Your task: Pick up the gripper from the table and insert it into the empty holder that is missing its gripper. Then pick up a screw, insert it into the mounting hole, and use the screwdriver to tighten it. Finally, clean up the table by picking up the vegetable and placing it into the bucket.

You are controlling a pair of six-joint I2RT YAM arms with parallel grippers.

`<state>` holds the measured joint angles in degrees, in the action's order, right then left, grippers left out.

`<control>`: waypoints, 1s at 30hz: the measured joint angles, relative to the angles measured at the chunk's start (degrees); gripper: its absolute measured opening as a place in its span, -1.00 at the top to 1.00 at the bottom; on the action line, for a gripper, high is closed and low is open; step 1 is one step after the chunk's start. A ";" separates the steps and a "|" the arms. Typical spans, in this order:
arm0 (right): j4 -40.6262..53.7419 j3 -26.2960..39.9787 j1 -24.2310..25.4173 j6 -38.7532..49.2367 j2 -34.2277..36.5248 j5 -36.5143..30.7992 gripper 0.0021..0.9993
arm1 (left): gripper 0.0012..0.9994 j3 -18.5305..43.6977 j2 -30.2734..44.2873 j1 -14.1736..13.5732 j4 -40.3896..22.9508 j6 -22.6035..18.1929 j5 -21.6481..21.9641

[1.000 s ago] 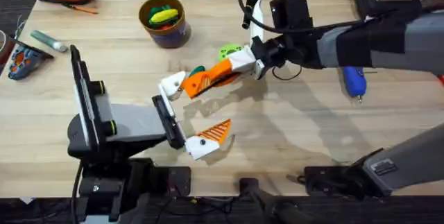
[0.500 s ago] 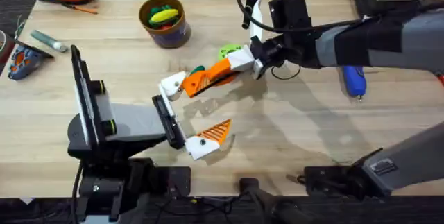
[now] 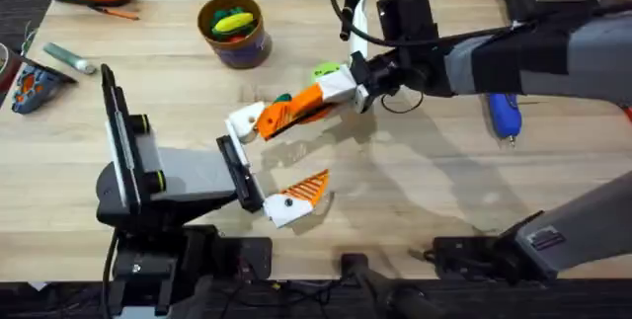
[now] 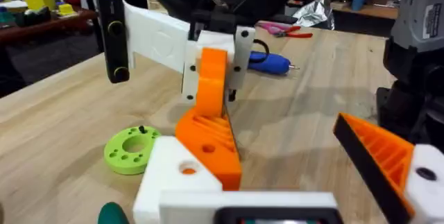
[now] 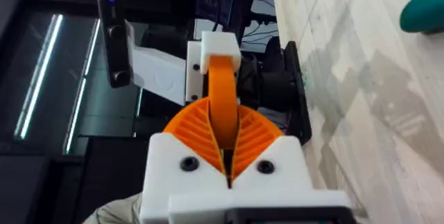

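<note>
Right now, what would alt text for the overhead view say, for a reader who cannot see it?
The right gripper pinches the small orange gripper, pressing it against the white holder on the left arm. A blue screwdriver lies on the wooden table, and a bucket stands farther back.

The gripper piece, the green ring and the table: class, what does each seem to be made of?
The gripper piece: likely matte orange plastic, ribbed lower down. The green ring: matte bright-green plastic, probably, with small holes. The table: light wood, or wood-look laminate, with visible grain.
</note>
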<state>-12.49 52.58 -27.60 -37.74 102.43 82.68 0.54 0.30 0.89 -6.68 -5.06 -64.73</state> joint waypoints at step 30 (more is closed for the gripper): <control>-2.49 2.14 -2.61 -5.38 2.43 0.09 1.00 | -0.97 0.00 0.02 0.00 -0.02 0.95 0.02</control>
<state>-14.98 54.73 -30.21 -43.12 104.86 82.77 0.54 0.32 0.89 -6.70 -4.11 -64.71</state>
